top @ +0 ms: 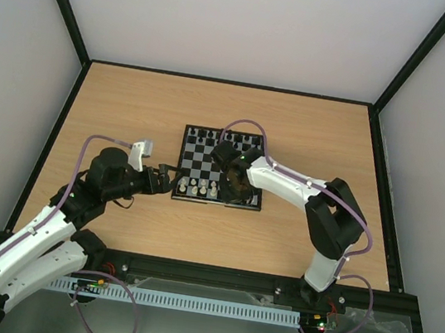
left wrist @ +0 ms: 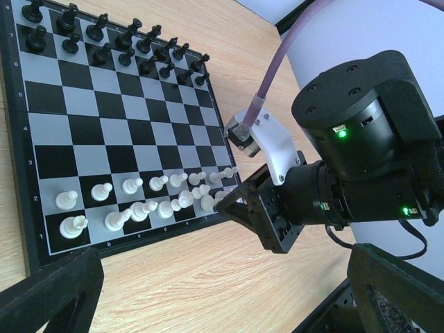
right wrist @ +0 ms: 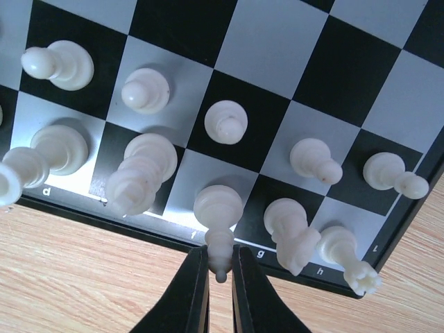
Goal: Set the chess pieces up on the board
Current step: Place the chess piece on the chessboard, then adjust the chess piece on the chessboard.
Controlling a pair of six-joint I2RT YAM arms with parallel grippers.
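Right gripper (right wrist: pixel 220 272) is pinched tight on the top knob of a tall white piece (right wrist: pixel 218 205) in the board's near row; the piece's base sits on its square, close to the frame edge. Left gripper (top: pixel 167 182) is spread wide w/ nothing btwn its fingers, low over the table (top: pixel 130 111), just beside the near-left corner of the board (top: pixel 198 160). Table is light wood w/ a fine grain, and the board lies flat about mid-table. Pale plain walls (top: pixel 244 19) close it in on 3 sides, w/ black struts (top: pixel 63 0) running up the corners. Only the overhead cam gives the room and both arms whole. From there the right arm (top: pixel 287 184) reaches in from the right and covers the board's near-right squares, so the pinch can't be seen. Left wrist cam fills in the layout: black pieces (left wrist: pixel 104 38) in the 2 far rows, white pieces (left wrist: pixel 139 208) in the 2 near rows, mid rows bare checks. It also shows the right gripper side-on at the near-right edge. Right wrist cam alone shows the grip close up, black fingers (right wrist: pixel 194 298) either side of the knob, plus small letters printed along the frame, too small for the overhead cam.
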